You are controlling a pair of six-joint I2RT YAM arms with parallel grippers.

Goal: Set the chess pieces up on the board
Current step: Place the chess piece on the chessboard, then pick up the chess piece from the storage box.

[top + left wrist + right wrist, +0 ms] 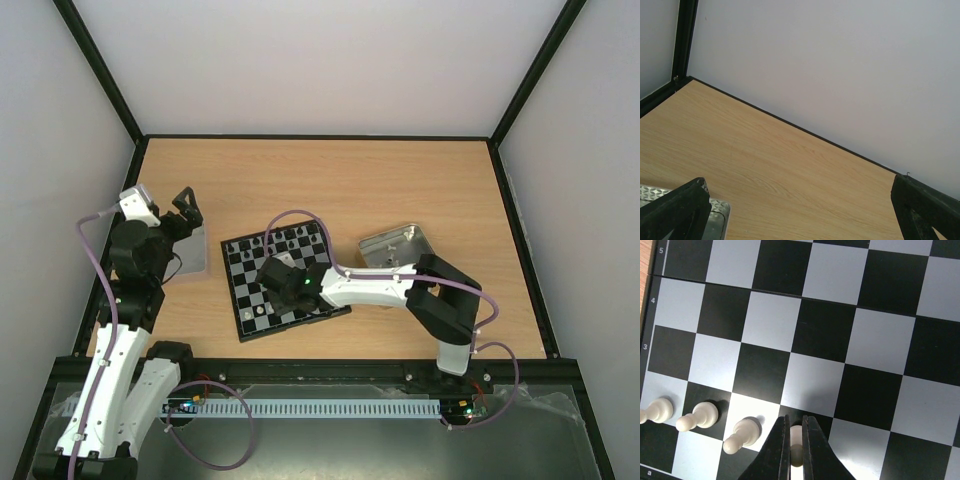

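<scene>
Small black-and-silver checkered board [245, 275] lies askew on the wooden worktop [400, 180]. Three cream pawns [700, 415] stand upright along its second row, and black pieces [275, 240] line the far edge.

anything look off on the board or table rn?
Only the board: it sits rotated, not square to the table. Three white pawns stand one per square; the right gripper is shut on a fourth pawn.

table: light wooden tabletop [400, 180] | black-and-silver checkered chessboard [243, 285] centre, skewed | tiny black chess pieces [270, 241] on far rows, white chess pieces [255, 312] near-left | right gripper [280, 285] low over board | left gripper [180, 213] raised above silver metal tray [195, 257] | second silver tray [395, 243] right of board
</scene>
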